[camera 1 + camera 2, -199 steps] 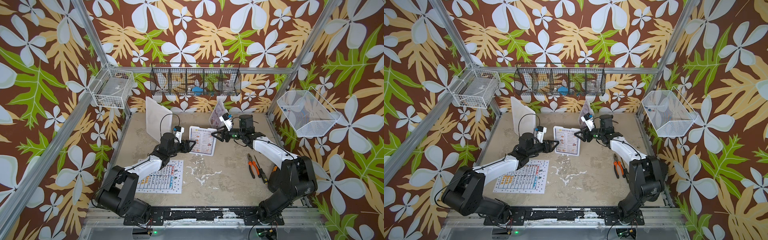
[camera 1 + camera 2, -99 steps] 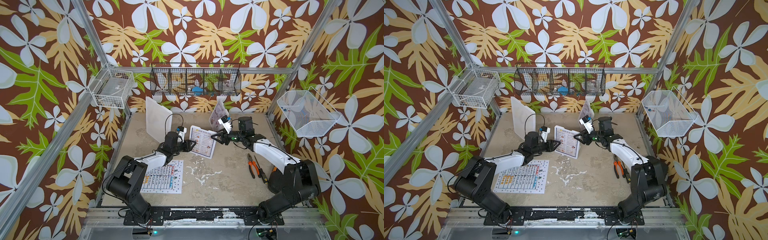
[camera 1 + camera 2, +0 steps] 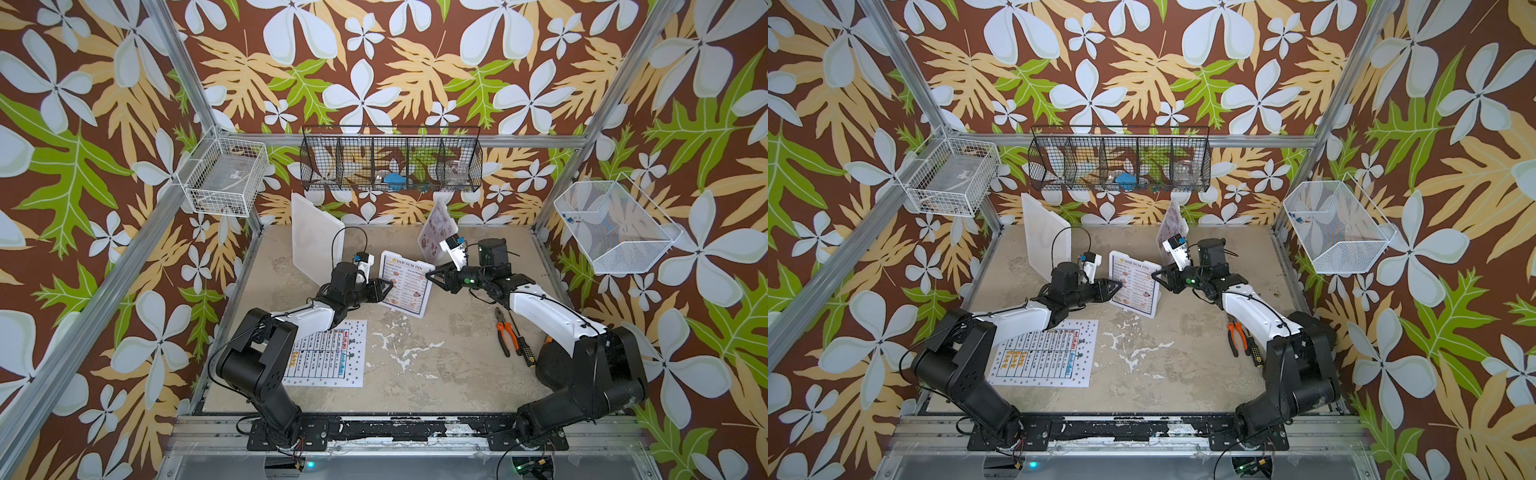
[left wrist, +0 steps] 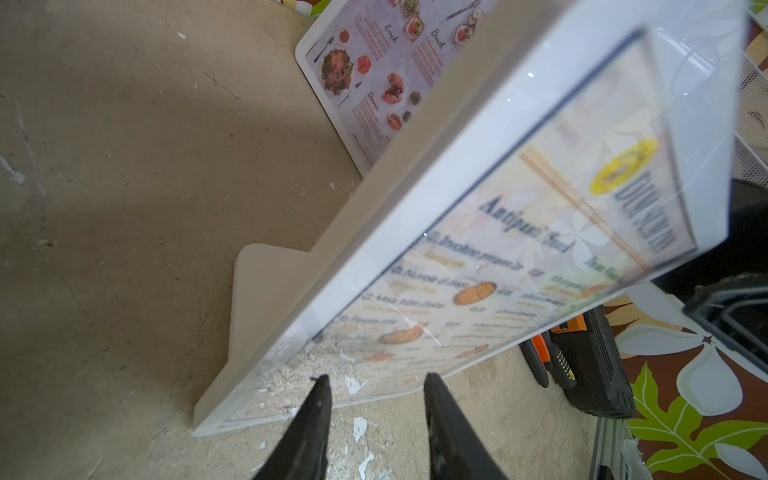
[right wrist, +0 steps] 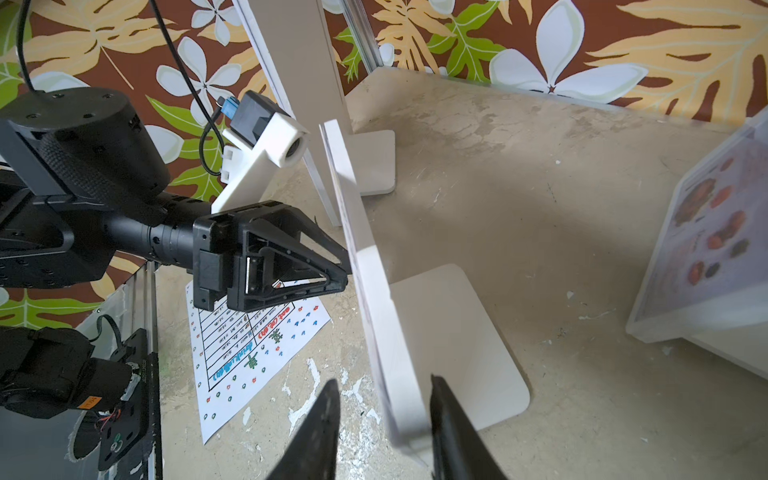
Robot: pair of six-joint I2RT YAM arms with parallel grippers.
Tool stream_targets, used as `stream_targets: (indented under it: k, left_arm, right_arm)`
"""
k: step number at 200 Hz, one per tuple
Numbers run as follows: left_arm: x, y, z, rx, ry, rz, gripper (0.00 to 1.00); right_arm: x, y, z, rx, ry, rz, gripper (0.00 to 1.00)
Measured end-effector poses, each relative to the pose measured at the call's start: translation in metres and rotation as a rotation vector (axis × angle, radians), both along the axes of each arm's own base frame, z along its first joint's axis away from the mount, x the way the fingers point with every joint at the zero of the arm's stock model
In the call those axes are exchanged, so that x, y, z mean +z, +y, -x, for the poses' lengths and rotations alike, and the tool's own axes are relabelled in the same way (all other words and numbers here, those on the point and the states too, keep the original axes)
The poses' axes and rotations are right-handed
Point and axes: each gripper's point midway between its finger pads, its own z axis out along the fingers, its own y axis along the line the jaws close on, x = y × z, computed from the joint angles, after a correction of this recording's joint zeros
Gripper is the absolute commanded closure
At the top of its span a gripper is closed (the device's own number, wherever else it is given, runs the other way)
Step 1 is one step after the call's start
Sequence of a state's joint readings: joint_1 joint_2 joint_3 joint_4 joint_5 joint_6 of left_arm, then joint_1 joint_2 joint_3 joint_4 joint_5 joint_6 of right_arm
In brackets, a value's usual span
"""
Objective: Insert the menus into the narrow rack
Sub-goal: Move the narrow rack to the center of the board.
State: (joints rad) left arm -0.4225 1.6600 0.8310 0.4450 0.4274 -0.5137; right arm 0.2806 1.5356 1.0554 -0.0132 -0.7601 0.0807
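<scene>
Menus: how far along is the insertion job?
Done: the DIM SUM INN menu and the pinkish menu stand upright in white holders. In hand: the left tool and right tool flank the DIM SUM INN menu's side edges; a firm grip isn't clear. Left: the dotted-border menu lies flat on the table, and the big white holder shows no sheet from here.

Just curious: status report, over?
Left tool open at DIM SUM INN menu; right tool open, straddling its edge. Dotted menu lies flat. No obstruction.
</scene>
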Motion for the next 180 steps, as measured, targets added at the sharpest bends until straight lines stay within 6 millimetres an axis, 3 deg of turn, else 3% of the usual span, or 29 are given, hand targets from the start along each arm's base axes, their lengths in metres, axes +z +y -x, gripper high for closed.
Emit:
stream_targets:
  k: [75,146,180]
  left_arm:
    - [0.001,-0.007,0.004,-0.030,0.002,0.010,0.61]
    - [0.001,-0.009,0.008,-0.048,0.004,0.012,0.59]
    - [0.024,-0.006,0.010,-0.040,-0.046,0.015,0.55]
  right_arm:
    - [-0.004,0.006,0.001,0.028,0.015,-0.006,0.80]
    - [0.000,0.006,0.015,0.013,-0.042,0.034,0.91]
    - [0.004,-0.001,0.012,-0.062,-0.065,0.048,0.95]
